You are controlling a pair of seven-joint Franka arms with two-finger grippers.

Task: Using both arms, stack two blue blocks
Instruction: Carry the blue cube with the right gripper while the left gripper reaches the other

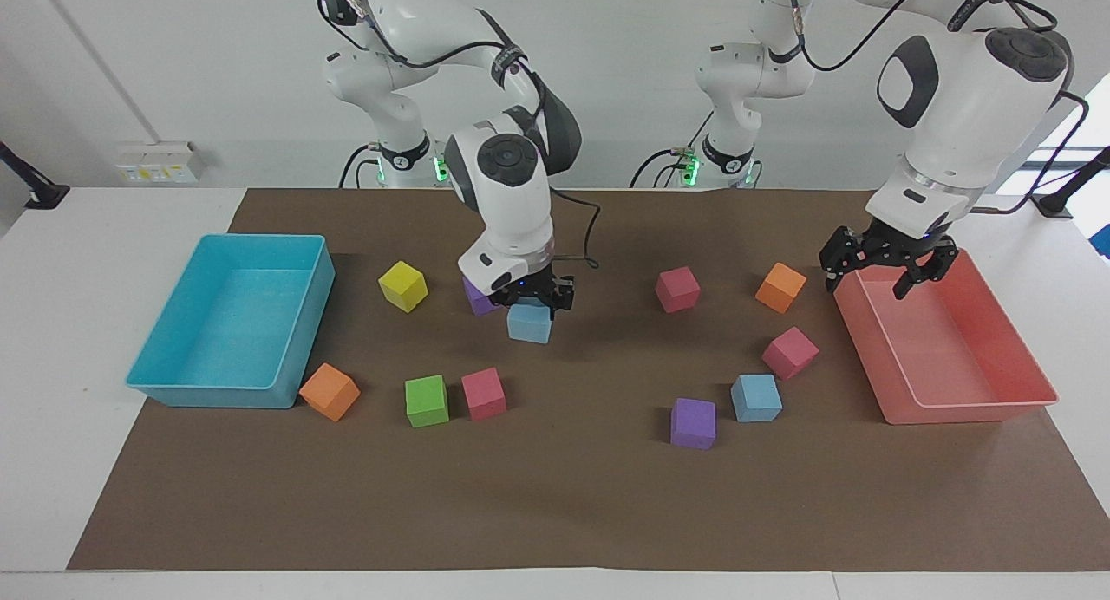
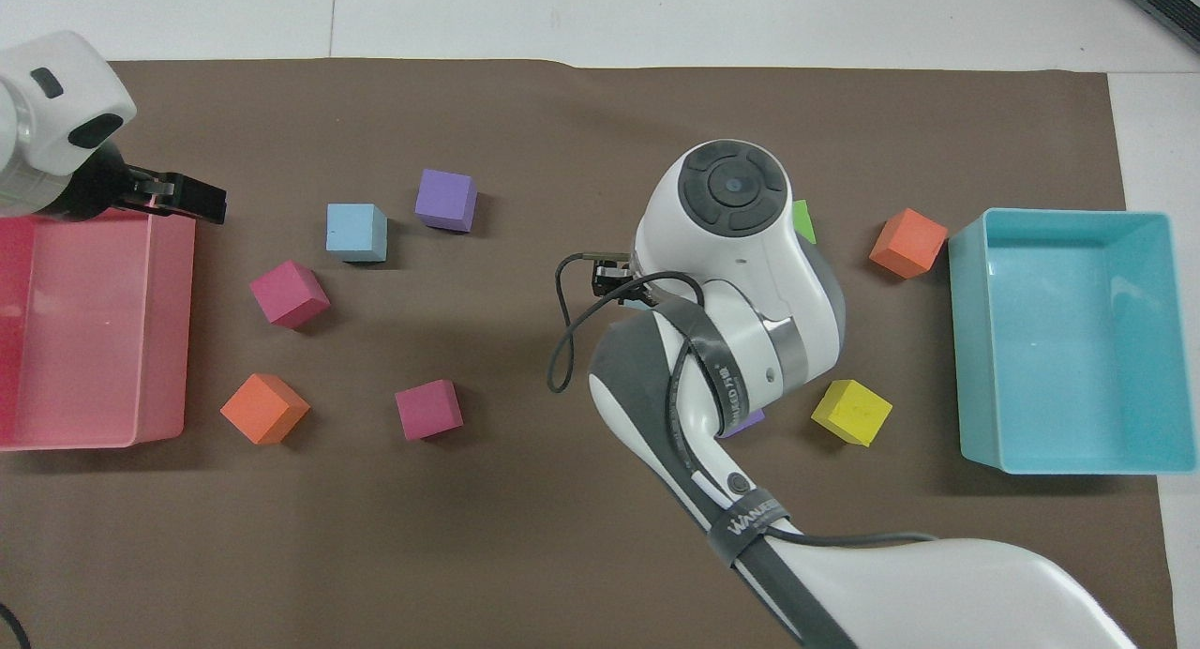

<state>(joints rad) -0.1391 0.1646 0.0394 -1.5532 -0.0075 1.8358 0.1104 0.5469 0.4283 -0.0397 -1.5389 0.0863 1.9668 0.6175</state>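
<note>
1. Brown paper covers your table (image 1: 555, 513), with coloured cubes scattered across it.
2. You have 1 blue block (image 1: 530, 322) clamped in the right tool (image 1: 531, 303), lifted over mid-table.
3. The other blue block (image 1: 756, 397) rests beside a purple cube (image 1: 694, 423).
4. Your left tool (image 1: 883, 269), fingers spread and empty, moves near the red tray (image 1: 971, 409).
5. Next, I judge: carry across, align squarely, lower.

Held block (image 1: 530, 323) over mat (image 1: 572, 496), between trays (image 1: 295, 322).
</note>
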